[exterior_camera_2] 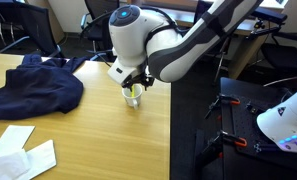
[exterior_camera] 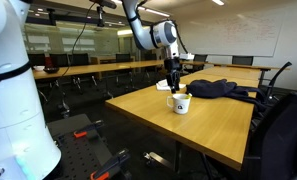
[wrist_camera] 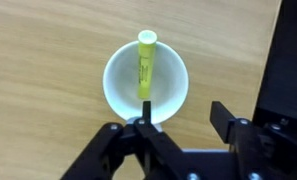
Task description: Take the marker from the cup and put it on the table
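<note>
Poised just above the cup [wrist_camera: 118, 90], gripper [wrist_camera: 180, 122] spread wide, holding nothing. Inside that cup, on the table [wrist_camera: 48, 45]: the marker [wrist_camera: 145, 62], leaning with its top against the far rim. To do this well: shift sideways first, because the marker sits close to the left finger rather than midway. Then lower without touching the rim, close gently on the upper shaft and lift straight up. Counted: one marker, one cup, one dark garment [exterior_camera: 213, 88] nearby, seemingly two white papers [exterior_camera_2: 18, 150].
</note>
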Available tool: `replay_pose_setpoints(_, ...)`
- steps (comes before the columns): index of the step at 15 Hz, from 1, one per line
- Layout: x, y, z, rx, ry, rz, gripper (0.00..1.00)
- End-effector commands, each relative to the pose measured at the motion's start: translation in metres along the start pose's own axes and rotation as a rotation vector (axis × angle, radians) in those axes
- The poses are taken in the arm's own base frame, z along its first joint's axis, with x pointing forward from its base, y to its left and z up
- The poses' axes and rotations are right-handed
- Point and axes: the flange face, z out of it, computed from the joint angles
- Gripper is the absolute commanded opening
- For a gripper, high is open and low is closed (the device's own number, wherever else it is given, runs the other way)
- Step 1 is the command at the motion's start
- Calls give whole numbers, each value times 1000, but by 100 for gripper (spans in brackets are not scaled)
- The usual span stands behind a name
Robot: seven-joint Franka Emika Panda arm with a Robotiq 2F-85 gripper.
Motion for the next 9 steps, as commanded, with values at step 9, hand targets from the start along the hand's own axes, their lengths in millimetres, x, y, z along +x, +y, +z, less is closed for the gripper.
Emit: replay_pose_setpoints(9,-18,29,31,4,0,-83,52)
